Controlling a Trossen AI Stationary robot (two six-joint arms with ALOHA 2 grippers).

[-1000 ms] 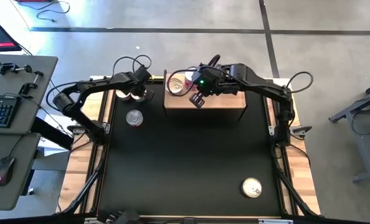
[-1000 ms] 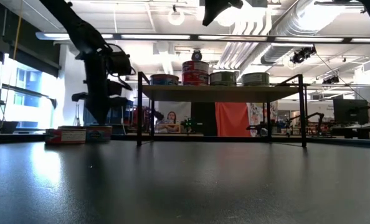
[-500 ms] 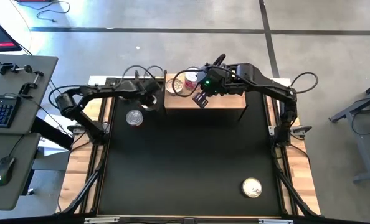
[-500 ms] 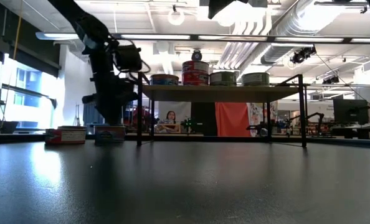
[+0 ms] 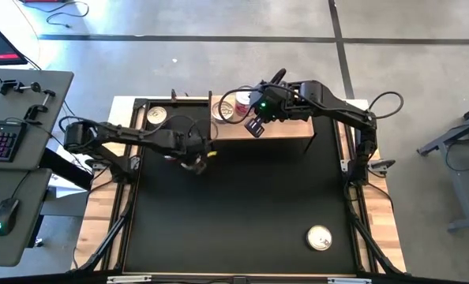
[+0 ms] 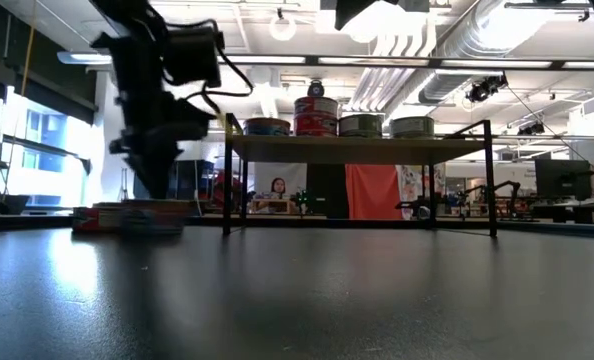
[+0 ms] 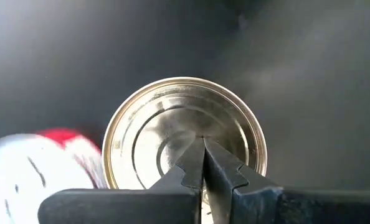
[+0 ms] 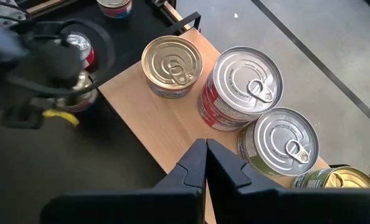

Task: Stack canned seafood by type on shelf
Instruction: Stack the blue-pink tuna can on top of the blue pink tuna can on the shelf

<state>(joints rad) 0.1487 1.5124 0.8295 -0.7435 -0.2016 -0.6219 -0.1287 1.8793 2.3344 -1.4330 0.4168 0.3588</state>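
The shelf (image 5: 278,136), at the far edge of the black table (image 5: 242,205), already carries tins in a row, a gold-lidded one (image 8: 171,64) beside a taller silver-lidded stack with red labels (image 8: 244,81), which looks like sorting by type. The right gripper (image 8: 205,155) hangs over them, fingers pressed together and empty; the left gripper (image 7: 203,163), likewise closed on nothing, hovers above a silver tin (image 7: 185,130) beside a red-and-white one (image 7: 42,163), so it must open before grasping. One tin (image 5: 319,237) lies well apart near the front edge
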